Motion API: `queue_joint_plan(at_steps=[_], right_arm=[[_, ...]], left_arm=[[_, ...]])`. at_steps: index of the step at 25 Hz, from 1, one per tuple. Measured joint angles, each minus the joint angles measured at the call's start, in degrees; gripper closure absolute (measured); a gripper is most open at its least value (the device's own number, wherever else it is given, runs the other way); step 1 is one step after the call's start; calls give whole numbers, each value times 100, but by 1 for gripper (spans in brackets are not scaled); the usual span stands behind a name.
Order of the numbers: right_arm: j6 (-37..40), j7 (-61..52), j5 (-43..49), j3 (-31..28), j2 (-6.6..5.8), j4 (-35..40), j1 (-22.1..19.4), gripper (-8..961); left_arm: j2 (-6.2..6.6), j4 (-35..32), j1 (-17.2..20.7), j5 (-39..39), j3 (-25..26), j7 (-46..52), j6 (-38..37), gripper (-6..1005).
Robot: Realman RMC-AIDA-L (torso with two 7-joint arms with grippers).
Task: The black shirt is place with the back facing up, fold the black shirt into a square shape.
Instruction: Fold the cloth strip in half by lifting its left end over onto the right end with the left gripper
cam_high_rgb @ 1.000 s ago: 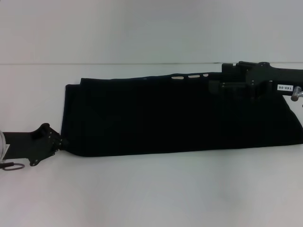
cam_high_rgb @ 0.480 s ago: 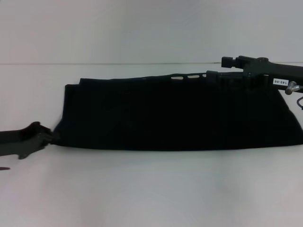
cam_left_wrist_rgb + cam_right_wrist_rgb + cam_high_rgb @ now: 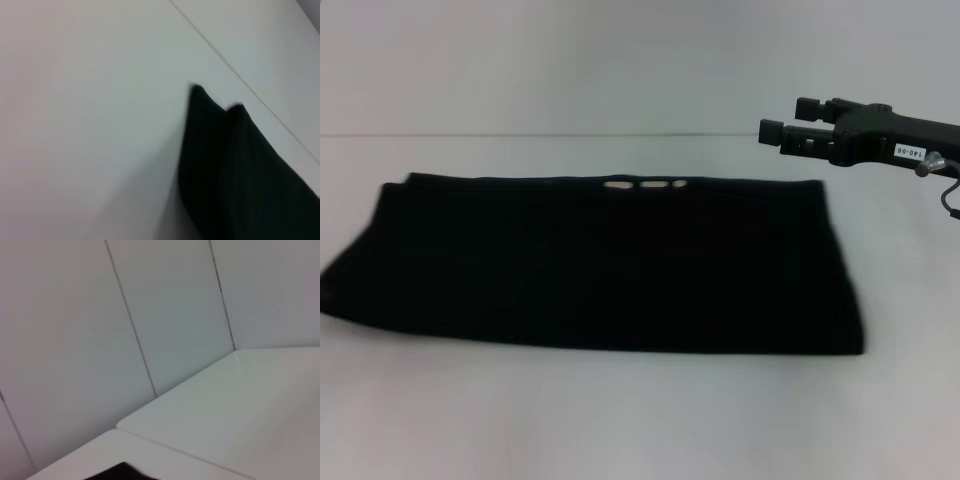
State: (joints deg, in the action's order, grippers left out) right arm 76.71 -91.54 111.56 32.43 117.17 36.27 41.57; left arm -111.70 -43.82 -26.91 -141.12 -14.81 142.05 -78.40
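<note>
I'm seeing bright, even light washing the white table (image 3: 620,420) almost shadowless, while the black shirt (image 3: 600,260) is reading as a flat, featureless mass. Both wrist views are looking soft, with the shirt's edge blurring in the left one.

Plain black shirt (image 3: 600,265), white table (image 3: 620,420)

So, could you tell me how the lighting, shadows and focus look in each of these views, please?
Head view: even, soft light; the black shirt is so dark its folds barely show, and it casts only a faint shadow on the white table; the right gripper looks reasonably crisp. Left wrist view: soft, shirt edge blurred. Right wrist view: slightly soft, no glare.
</note>
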Motion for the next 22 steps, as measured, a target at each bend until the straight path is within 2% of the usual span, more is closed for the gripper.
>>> queue_joint_plan(at_steps=[5,11,14,17,19,22], right_arm=[[-100,11,-144,-7,-16,2,-15,39],[-125,35,-327,-11,-50,3,-73,39],[-107,51,-428,-26,-75,43,-132,39],[-81,50,-524,-101,-147,83,-258,39],[-70,29,-647,-207,-240,86,-411,39],[51,12,-890,-413,-390,94,-702,38]], left_arm=[[105,-403,286,-152,513,-22,-54,972],[132,-503,263,-30,555,-146,-414,972],[204,-480,-87,406,511,-343,-1021,972],[219,-333,-685,1033,242,-448,-1666,972],[134,-129,-1148,1320,-128,-455,-1845,971],[-213,233,-1941,1561,-783,-515,-1793,971]])
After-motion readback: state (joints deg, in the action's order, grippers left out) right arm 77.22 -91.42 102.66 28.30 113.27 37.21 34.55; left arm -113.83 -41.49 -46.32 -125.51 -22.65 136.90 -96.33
